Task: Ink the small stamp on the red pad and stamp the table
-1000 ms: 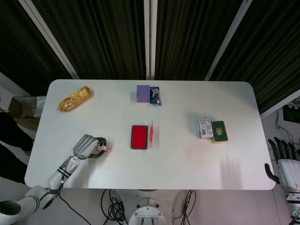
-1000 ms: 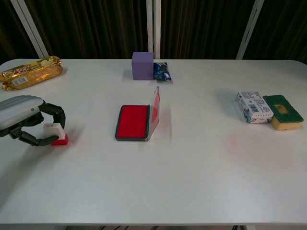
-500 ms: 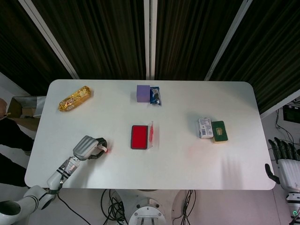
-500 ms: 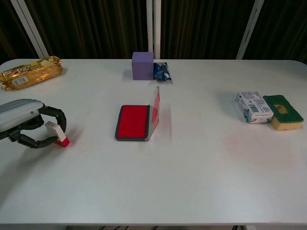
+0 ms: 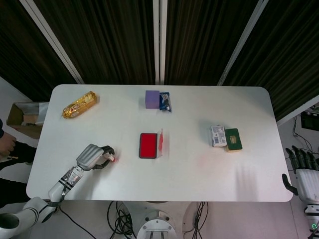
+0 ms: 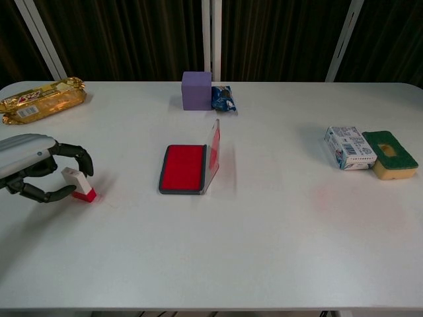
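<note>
so our left hand (image 6: 36, 173) sits low over the table's (image 6: 264, 251) left edge with its dark fingers (image 6: 76, 158) curled around the small stamp (image 6: 78, 184), one above it and one just below. whether they actually pinch the stamp or only bracket it we cannot tell from either view. the stamp is tilted, white body leaning toward the palm, its red base down on the tabletop. from the head view the same hand (image 5: 92, 156) shows with the stamp (image 5: 112, 158) as a small red-and-white spot at the fingertips.

further out, well apart to the right of the stamp, the red pad (image 6: 186, 168) lies open mid-table, its clear lid (image 6: 214, 153) standing upright along its right side. behind it a purple block (image 6: 196, 90) touches a blue packet (image 6: 223, 98). a gold snack bar (image 6: 41, 100) lies at the far left. on the right, a white box (image 6: 349, 148) sits against a green sponge (image 6: 389, 154).

our right hand (image 5: 301, 172) hangs off the table's right end, fingers spread and holding nothing.
</note>
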Robot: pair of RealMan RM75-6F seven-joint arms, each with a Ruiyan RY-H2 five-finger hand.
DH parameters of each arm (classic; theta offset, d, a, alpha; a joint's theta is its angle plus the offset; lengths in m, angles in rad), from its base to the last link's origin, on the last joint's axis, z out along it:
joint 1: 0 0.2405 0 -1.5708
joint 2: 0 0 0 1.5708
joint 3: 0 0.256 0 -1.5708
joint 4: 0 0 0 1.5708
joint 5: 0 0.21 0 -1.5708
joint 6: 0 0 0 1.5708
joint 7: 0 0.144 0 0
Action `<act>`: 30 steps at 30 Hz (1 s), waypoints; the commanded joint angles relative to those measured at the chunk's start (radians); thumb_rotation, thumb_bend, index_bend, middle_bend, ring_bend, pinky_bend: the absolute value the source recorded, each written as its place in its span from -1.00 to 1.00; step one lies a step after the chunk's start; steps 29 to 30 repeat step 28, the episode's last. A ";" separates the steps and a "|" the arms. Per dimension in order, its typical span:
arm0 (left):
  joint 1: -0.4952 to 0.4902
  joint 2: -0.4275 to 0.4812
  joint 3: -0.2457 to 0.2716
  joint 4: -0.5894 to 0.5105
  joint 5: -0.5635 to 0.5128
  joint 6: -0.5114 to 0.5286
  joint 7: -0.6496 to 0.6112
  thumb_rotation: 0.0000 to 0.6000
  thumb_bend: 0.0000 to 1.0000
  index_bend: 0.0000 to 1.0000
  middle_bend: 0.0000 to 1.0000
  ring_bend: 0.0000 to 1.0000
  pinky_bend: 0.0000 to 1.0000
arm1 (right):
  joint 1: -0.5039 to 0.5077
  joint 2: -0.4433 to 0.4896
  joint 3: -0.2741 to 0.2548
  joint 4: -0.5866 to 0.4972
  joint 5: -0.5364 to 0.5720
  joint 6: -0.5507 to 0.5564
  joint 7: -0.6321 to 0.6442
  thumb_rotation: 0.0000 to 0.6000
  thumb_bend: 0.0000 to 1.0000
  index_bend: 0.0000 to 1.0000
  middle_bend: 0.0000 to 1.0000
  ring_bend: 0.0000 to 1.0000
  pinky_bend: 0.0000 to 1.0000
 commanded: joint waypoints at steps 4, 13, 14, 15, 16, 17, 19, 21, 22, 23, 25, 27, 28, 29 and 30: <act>0.015 0.060 -0.004 -0.093 0.005 0.049 0.022 1.00 -0.28 -0.33 -0.22 0.94 1.00 | 0.000 0.003 0.003 0.001 0.000 0.004 0.007 1.00 -0.29 -1.00 -1.00 -1.00 -1.00; 0.150 0.260 -0.082 -0.427 -0.029 0.343 0.254 0.96 -0.69 -0.44 -0.29 0.34 0.66 | -0.001 -0.003 0.003 0.018 0.003 0.001 0.029 1.00 -0.29 -1.00 -1.00 -1.00 -1.00; 0.171 0.285 -0.078 -0.455 -0.050 0.340 0.311 0.68 -0.72 -0.51 -0.38 -0.03 0.30 | -0.001 -0.004 0.004 0.019 0.001 0.003 0.033 1.00 -0.29 -1.00 -1.00 -1.00 -1.00; 0.193 0.313 -0.073 -0.489 -0.076 0.332 0.368 0.37 -0.74 -0.55 -0.47 -0.27 0.04 | -0.002 -0.005 0.004 0.020 0.000 0.005 0.036 1.00 -0.29 -1.00 -1.00 -1.00 -1.00; 0.214 0.341 -0.070 -0.524 -0.103 0.326 0.419 -0.32 -0.79 -0.64 -0.63 -0.60 -0.33 | -0.002 -0.005 0.003 0.020 -0.001 0.007 0.040 1.00 -0.29 -1.00 -1.00 -1.00 -1.00; 0.243 0.374 -0.064 -0.569 -0.140 0.319 0.463 -0.65 -0.81 -0.68 -0.70 -0.71 -0.45 | -0.004 -0.006 0.004 0.020 -0.002 0.010 0.043 1.00 -0.29 -1.00 -1.00 -1.00 -1.00; 0.283 0.418 -0.046 -0.618 -0.183 0.307 0.485 -1.00 -0.84 -0.74 -0.77 -0.78 -0.54 | -0.006 -0.007 0.004 0.020 -0.001 0.013 0.046 1.00 -0.29 -1.00 -1.00 -1.00 -1.00; 0.323 0.448 -0.022 -0.630 -0.208 0.298 0.471 -1.00 -0.86 -0.80 -0.79 -0.79 -0.54 | -0.009 -0.009 0.004 0.022 0.000 0.016 0.051 1.00 -0.29 -1.00 -1.00 -1.00 -1.00; 0.339 0.454 -0.014 -0.620 -0.212 0.299 0.465 -1.00 -0.86 -0.83 -0.81 -0.80 -0.54 | -0.009 -0.012 0.004 0.026 -0.001 0.018 0.054 1.00 -0.29 -1.00 -1.00 -1.00 -1.00; 0.358 0.457 -0.006 -0.602 -0.215 0.303 0.461 -1.00 -0.86 -0.84 -0.82 -0.80 -0.54 | -0.010 -0.016 0.002 0.031 -0.001 0.018 0.057 1.00 -0.29 -1.00 -1.00 -1.00 -1.00; 0.380 0.457 -0.003 -0.579 -0.216 0.313 0.442 -1.00 -0.86 -0.85 -0.83 -0.80 -0.55 | -0.010 -0.021 0.000 0.038 -0.003 0.015 0.060 1.00 -0.30 -1.00 -1.00 -1.00 -1.00; 0.397 0.454 -0.009 -0.559 -0.211 0.327 0.419 -1.00 -0.86 -0.85 -0.83 -0.80 -0.55 | -0.008 -0.027 -0.003 0.043 -0.007 0.011 0.057 1.00 -0.30 -1.00 -1.00 -1.00 -1.00; 0.400 0.452 -0.012 -0.551 -0.205 0.332 0.416 -1.00 -0.86 -0.85 -0.83 -0.80 -0.55 | -0.008 -0.029 -0.004 0.043 -0.010 0.012 0.055 1.00 -0.30 -1.00 -1.00 -1.00 -1.00; 0.400 0.452 -0.012 -0.551 -0.205 0.332 0.416 -1.00 -0.86 -0.85 -0.83 -0.80 -0.55 | -0.008 -0.029 -0.004 0.043 -0.010 0.012 0.055 1.00 -0.30 -1.00 -1.00 -1.00 -1.00; 0.400 0.452 -0.012 -0.551 -0.205 0.332 0.416 -1.00 -0.86 -0.85 -0.83 -0.80 -0.55 | -0.008 -0.029 -0.004 0.043 -0.010 0.012 0.055 1.00 -0.30 -1.00 -1.00 -1.00 -1.00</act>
